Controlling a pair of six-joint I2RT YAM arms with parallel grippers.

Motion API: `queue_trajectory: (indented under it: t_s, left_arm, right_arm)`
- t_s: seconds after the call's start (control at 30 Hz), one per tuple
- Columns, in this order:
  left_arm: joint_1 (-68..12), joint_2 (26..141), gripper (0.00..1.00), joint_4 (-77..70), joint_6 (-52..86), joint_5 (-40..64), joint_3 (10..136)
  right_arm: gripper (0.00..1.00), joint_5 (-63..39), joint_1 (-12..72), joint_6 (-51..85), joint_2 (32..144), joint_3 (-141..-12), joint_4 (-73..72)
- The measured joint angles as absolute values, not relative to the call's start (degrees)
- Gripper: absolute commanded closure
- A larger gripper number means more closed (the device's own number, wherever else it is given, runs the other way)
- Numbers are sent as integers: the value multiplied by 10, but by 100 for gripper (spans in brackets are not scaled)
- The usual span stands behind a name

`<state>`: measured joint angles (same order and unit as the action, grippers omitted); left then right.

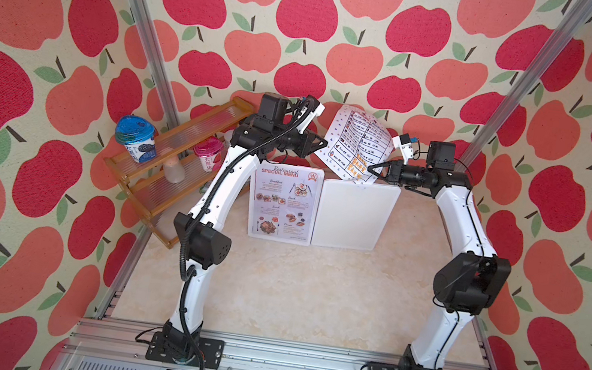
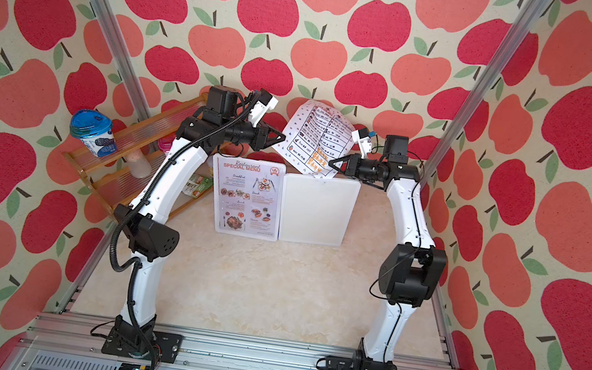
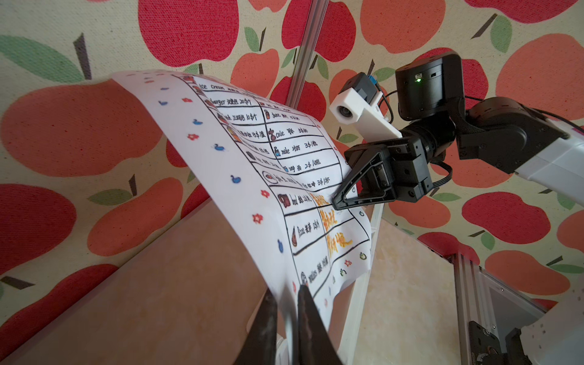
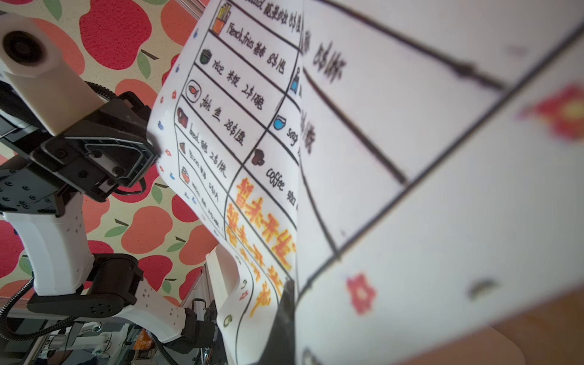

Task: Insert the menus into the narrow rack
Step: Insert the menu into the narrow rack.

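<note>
The menu with the black table [image 1: 357, 143] hangs just above the white rack [image 1: 356, 218], probably so it can slide down into the blank side. The right gripper [image 1: 370, 169] is pinched shut on one edge. The left gripper [image 3: 287, 316] has the other edge between its jaws (a small gap shows), but I cannot tell if it pinches. The food-photo menu [image 1: 284, 202] sits in the rack.

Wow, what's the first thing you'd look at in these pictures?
Probably the giant red and orange apples covering the walls all around. Next, the hand-drawn menu curling in the air at the back, with the right claw pinching one edge and the left claw at the opposite edge. Just in front of it is the Restaurant Special Menu with its food photos.
</note>
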<state>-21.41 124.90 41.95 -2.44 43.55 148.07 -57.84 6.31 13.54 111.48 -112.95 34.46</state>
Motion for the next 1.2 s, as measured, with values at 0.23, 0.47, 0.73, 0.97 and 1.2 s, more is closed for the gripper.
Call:
queue_trajectory:
  t_s: [0.23, 0.47, 0.73, 0.97, 1.2]
  left_arm:
    - [-214, 1254, 84, 418, -24, 435, 1493]
    - [-214, 1258, 82, 415, -24, 435, 1524]
    - [-210, 1266, 81, 413, -24, 436, 1526]
    - [-208, 1273, 64, 408, -24, 440, 1526]
    - [-206, 1284, 42, 395, -18, 458, 1527]
  right_arm:
    - [100, -595, 64, 135, 1100, -1117, 321]
    - [100, -602, 72, 123, 1099, -1117, 315]
    - [100, -607, 74, 94, 1092, -1106, 316]
    - [100, -608, 75, 65, 1086, -1097, 318]
    - [100, -612, 75, 32, 1079, -1089, 322]
